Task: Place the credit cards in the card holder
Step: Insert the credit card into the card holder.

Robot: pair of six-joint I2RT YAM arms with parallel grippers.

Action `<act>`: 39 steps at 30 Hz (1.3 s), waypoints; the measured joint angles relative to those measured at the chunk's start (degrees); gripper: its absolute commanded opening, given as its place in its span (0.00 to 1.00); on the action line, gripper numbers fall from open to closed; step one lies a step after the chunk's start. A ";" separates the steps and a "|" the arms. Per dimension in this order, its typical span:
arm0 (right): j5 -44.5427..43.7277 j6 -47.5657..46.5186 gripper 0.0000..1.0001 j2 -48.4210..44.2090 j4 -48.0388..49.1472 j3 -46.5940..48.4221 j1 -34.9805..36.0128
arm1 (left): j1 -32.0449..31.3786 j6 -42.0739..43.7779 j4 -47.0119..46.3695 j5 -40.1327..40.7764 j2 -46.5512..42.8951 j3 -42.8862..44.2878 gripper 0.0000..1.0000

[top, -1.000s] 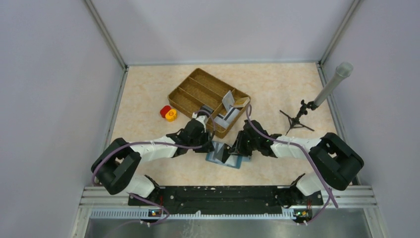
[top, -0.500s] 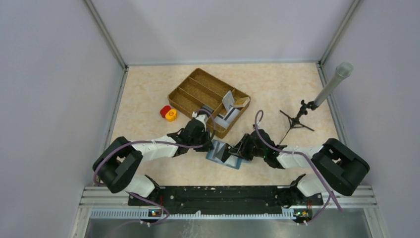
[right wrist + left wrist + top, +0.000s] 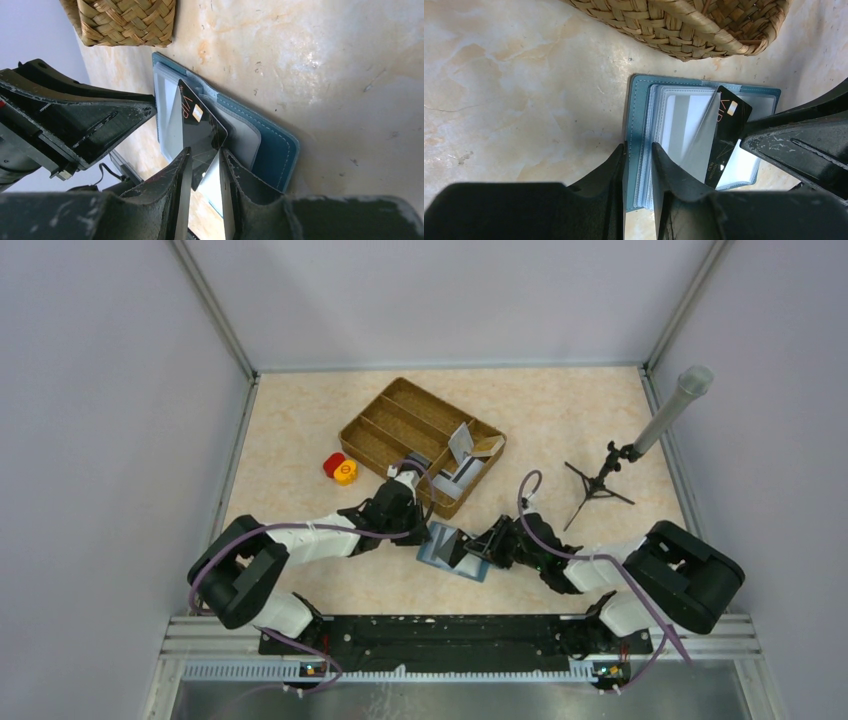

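holder (image 3: 639,115) open by tray (image 3: 684,25), between arms | left gripper (image 3: 638,162) pinched narrow on holder's near edge | right gripper (image 3: 202,162) nipped on card (image 3: 197,125) | card's long axis runs front to back, skewed across sleeve; squaring judged necessary

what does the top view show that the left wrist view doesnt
Only the top view: the red and yellow pieces, the tripod with its grey tube, the grey cards standing in the tray, and both whole arms.

Only the left wrist view: the black card with VIP lettering and a gold chip, the clear sleeves of the wallet, and the left hand pinching the wallet's near edge.

Both: the wallet lying open just in front of the tray, on the table.
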State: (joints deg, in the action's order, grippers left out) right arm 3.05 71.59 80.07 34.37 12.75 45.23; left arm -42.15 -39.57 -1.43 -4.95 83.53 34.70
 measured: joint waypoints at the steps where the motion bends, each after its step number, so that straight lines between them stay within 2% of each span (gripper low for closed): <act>1: -0.24 0.02 0.26 -0.09 0.90 -0.46 0.04 | -0.02 -0.13 0.00 -0.13 0.00 0.00 0.26; 22: -3.98 -1.16 0.15 0.11 13.62 -5.77 0.37 | -0.33 -1.03 0.15 -1.20 0.02 -0.02 0.26; 35: -3.96 -1.55 0.12 5.55 20.52 -6.38 0.42 | -0.33 -1.07 0.00 -1.44 0.39 -0.02 0.26; 39: -3.61 -1.51 0.07 8.57 23.34 -6.38 0.50 | -0.33 -1.07 0.00 -1.46 0.39 -0.02 0.26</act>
State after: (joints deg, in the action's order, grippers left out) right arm -0.56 70.08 88.64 57.71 6.37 45.74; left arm -42.48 -40.64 -1.43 -6.42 83.92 34.68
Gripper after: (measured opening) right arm 0.105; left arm 0.261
